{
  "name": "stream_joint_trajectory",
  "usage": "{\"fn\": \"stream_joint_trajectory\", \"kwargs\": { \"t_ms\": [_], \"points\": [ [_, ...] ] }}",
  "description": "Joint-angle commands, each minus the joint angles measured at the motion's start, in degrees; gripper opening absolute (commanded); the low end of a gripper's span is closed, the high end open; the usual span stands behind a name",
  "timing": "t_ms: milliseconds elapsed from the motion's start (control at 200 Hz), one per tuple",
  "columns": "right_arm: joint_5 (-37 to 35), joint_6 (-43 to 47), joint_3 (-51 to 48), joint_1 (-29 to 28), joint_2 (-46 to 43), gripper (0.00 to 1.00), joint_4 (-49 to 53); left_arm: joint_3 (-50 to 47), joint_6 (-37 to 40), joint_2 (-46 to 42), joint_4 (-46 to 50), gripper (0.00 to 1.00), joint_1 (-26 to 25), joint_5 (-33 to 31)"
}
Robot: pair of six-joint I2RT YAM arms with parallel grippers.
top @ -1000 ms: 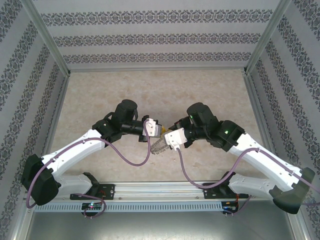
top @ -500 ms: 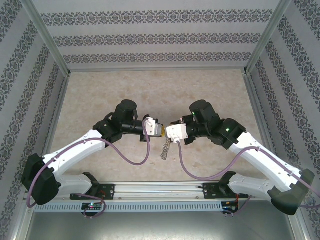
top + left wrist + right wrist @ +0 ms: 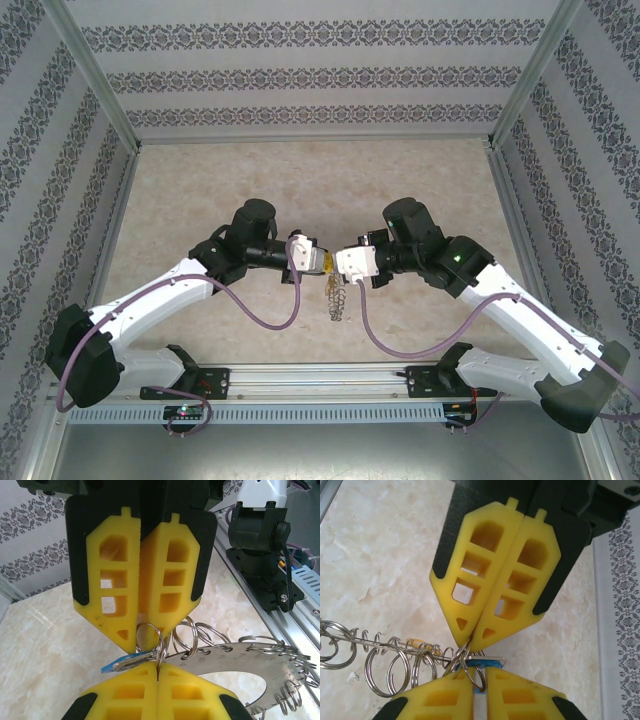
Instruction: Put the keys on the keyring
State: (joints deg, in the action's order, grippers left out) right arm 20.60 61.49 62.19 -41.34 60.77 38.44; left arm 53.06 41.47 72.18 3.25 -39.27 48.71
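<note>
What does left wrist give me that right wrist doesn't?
Left wrist: the keyring as a flat plate with its big hole, plus an arm base by the rail. Right wrist: the ring edge-on, and what looks like the yellow key among the loops. Both: left hand shut and right hand slightly open, tip to tip, at the loops and the blue key.

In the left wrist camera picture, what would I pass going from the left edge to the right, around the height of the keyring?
table top → blue key → keyring, its wire loops trailing off toward the right edge
</note>
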Motion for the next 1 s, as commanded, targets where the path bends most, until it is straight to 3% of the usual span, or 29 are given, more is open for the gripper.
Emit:
{"fn": "stream_joint_trajectory", "kwargs": {
  "t_ms": [0,395,600,854,994],
  "points": [
    [3.31,1.46,-0.38,0.15,-1.18,0.17,-3.35,1.14,-0.96,0.76,-4.29,0.00,-0.11,2.91],
    [7.04,2.67,0.39,3.14,-1.31,0.22,-2.51,-0.85,-6.09,2.44,-14.95,0.00,-1.25,3.61],
    [16.95,3.25,7.01,6.78,1.37,0.19,8.90,-3.54,-10.86,4.19,-24.42,0.00,-2.78,3.33],
    [20.48,3.02,12.99,7.59,6.80,0.13,19.46,-4.32,-11.77,5.86,-28.37,0.00,-4.68,3.20],
    [20.89,3.72,15.25,7.81,8.52,0.19,24.30,-5.13,-12.09,5.82,-29.65,0.00,-4.70,2.89]
  ]
}}
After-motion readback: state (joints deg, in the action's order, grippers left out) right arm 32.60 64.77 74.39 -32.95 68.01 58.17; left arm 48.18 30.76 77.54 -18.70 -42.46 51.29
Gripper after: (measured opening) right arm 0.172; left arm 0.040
